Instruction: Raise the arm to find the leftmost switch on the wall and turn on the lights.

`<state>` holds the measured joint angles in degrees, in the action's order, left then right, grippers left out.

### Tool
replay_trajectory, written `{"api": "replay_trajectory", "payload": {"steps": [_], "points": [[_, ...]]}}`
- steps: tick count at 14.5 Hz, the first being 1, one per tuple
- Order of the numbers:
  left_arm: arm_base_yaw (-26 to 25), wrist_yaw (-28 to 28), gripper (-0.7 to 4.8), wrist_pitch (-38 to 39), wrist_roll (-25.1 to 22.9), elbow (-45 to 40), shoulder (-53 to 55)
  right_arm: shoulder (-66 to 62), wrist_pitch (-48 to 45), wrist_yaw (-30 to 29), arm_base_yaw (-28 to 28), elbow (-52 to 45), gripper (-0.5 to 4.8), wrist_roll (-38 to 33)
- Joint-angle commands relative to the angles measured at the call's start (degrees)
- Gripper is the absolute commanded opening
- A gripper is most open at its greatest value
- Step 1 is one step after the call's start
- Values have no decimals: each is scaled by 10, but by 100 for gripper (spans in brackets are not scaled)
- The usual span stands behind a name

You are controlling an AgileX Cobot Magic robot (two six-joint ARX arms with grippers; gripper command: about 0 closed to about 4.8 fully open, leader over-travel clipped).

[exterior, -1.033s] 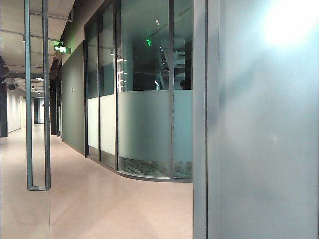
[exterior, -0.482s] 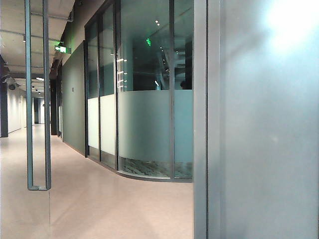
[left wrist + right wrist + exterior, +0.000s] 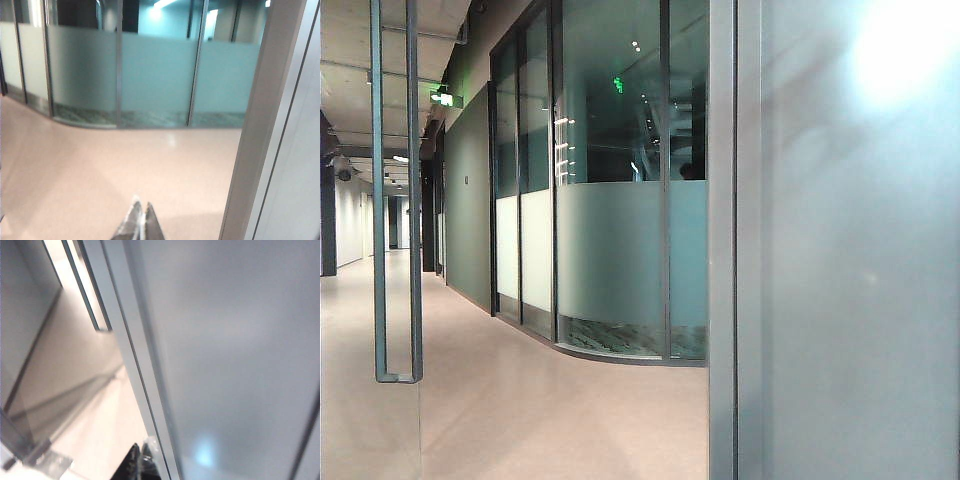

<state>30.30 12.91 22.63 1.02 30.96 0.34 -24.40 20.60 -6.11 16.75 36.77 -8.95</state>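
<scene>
The wall [image 3: 860, 300] is a smooth grey upright panel that fills the right of the exterior view, with a bright glare on its upper part. The left tool [image 3: 141, 222] is high above the floor, fingertips pressed together. The right tool [image 3: 140, 460] is just beside the wall's frame edge; its tips are blurred.

Left end effector [image 3: 139, 225] with pale grey tapered fingertips, right end effector [image 3: 140, 460] with dark, blurred fingertips

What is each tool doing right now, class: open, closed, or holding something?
Left tool: closed, holding nothing, pointing over the floor.
Right tool: fingertips look together beside the wall panel; nothing visibly held.
</scene>
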Motion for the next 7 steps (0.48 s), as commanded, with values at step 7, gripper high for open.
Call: {"api": "replay_trajectory", "payload": {"steps": [7], "points": [[-1,-1,-5,7,-2,1,0,2,19,0,0,2,-1,2]]}}
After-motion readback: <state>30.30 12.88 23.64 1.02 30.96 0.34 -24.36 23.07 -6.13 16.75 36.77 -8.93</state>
